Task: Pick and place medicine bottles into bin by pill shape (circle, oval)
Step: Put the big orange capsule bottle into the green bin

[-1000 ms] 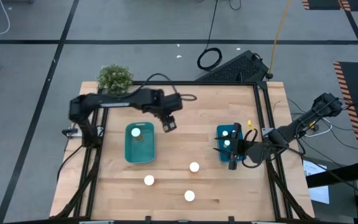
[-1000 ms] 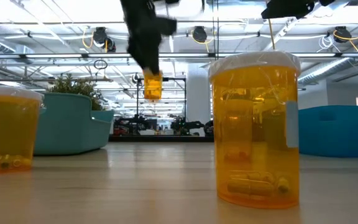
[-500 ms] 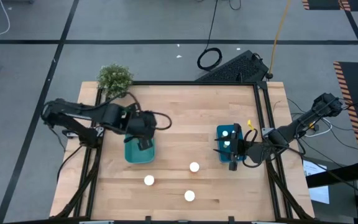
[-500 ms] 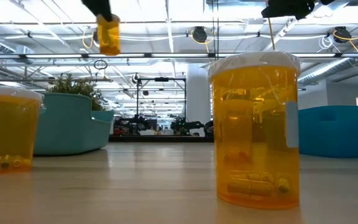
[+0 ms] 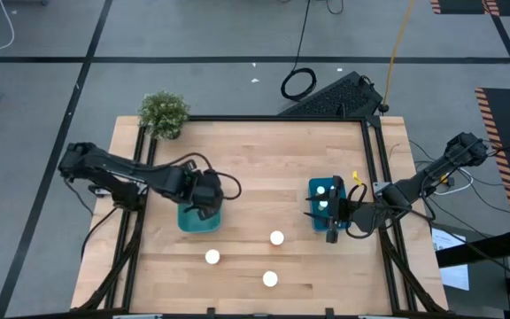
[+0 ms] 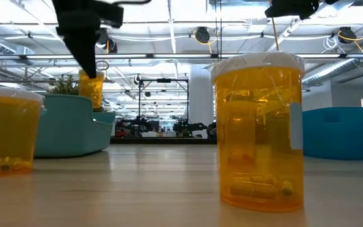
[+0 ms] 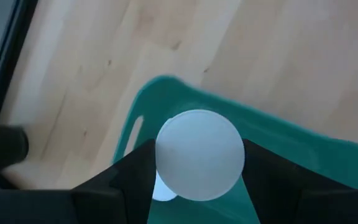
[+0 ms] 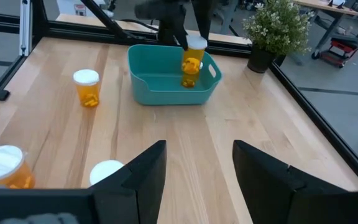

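Grey floor (image 5: 51, 106), potted plant (image 5: 164, 113)

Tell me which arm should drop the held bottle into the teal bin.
Left. Its end effector already grips the amber bottle right over the teal bin. The right end effector is open and empty, across the table above the blue bin.

High view looks straight down on the whole table (image 5: 264, 159). Low view sits at tabletop height, bottles close. Wrist views face the teal bin (image 8: 166, 87), shared with high and low views.
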{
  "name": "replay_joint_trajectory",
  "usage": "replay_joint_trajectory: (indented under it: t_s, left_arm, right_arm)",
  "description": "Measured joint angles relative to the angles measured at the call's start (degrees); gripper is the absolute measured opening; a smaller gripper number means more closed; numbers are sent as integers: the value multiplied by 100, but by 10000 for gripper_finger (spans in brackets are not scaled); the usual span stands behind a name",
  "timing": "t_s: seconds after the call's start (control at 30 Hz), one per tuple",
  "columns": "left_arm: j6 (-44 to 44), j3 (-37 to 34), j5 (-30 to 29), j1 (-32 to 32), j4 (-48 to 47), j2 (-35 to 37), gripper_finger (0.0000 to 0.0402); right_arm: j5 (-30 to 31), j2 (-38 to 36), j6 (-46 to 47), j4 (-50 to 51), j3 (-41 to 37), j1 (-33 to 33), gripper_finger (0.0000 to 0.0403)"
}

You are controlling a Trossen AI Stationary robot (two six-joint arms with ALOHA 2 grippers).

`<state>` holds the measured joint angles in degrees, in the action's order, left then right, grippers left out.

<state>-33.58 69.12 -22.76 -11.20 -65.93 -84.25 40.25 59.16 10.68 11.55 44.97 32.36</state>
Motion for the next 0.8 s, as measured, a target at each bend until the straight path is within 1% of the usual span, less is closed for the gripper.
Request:
replay_joint_trajectory:
  t_s: [0.1,0.23,0.4,0.53,0.8]
  left_arm:
    - [-173,-328,-33,101,170,9,216]
    - [-145,-741,-2,201,903,7,216]
    - [-127,-1113,17,396,1359,9,216]
    - [-130,-1382,20,561,1463,7,216]
    - [-81,-1883,127,740,2154,7,218]
  right_arm:
    - [1,0,0,1,0,0,180]
    - [2,0,0,0,0,0,180]
    - [4,0,0,0,0,-2,180]
    - [7,0,0,0,0,0,180]
    - [9,0,-2,0,0,0,180]
